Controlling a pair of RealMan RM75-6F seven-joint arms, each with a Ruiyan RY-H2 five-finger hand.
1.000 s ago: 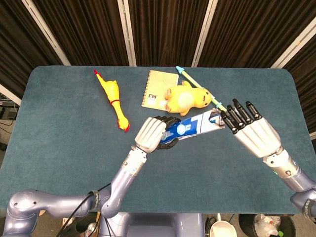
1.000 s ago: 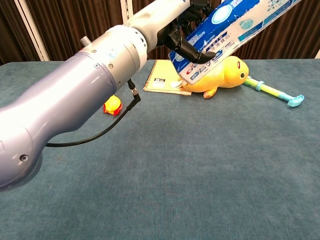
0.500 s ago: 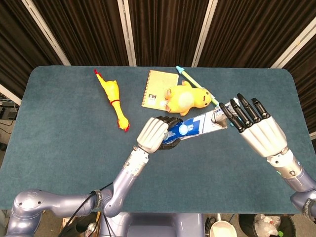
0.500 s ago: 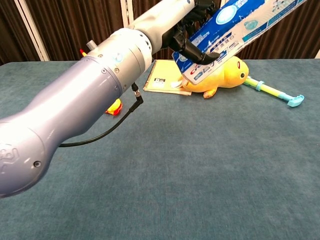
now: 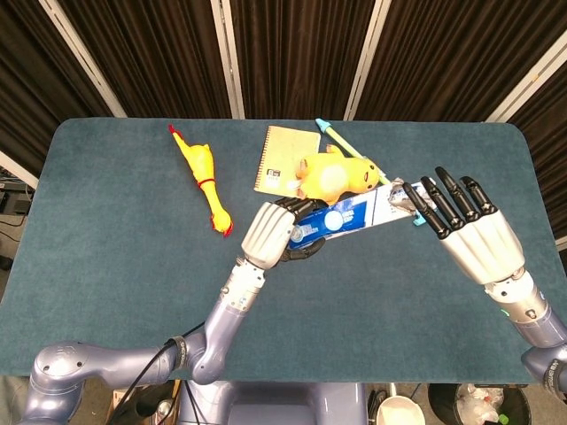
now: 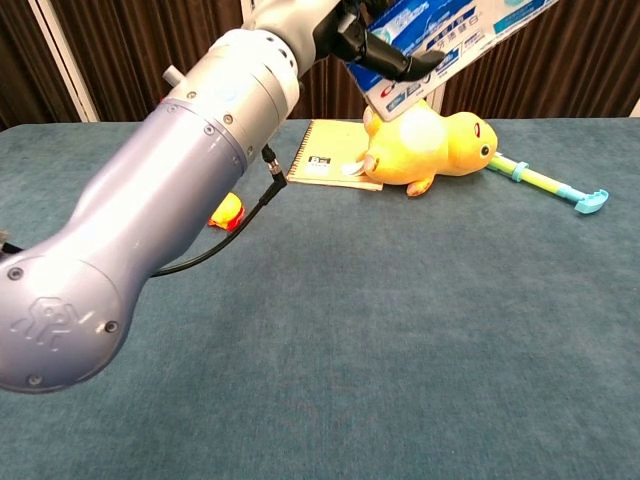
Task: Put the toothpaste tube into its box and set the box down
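My left hand [image 5: 273,234] grips the left end of the blue and white toothpaste box [image 5: 347,217], held in the air above the table and slanting up to the right. In the chest view the box [image 6: 440,28] is at the top edge with the left hand's dark fingers [image 6: 378,48] around it. My right hand [image 5: 468,232] has its fingers straight and spread, their tips against the box's right end. A silvery bit [image 5: 398,197] shows at that end. I cannot tell whether it is the tube or a flap.
On the blue table [image 5: 115,248] lie a yellow rubber chicken [image 5: 202,177], a spiral notebook [image 5: 285,158], a yellow plush toy [image 5: 337,174] and a long teal and yellow brush [image 6: 550,185] behind it. My left arm [image 6: 150,230] fills the chest view's left side.
The left hand has raised the box, which sits higher in both views. The right hand has risen a little, its fingertips staying at the box's right end.
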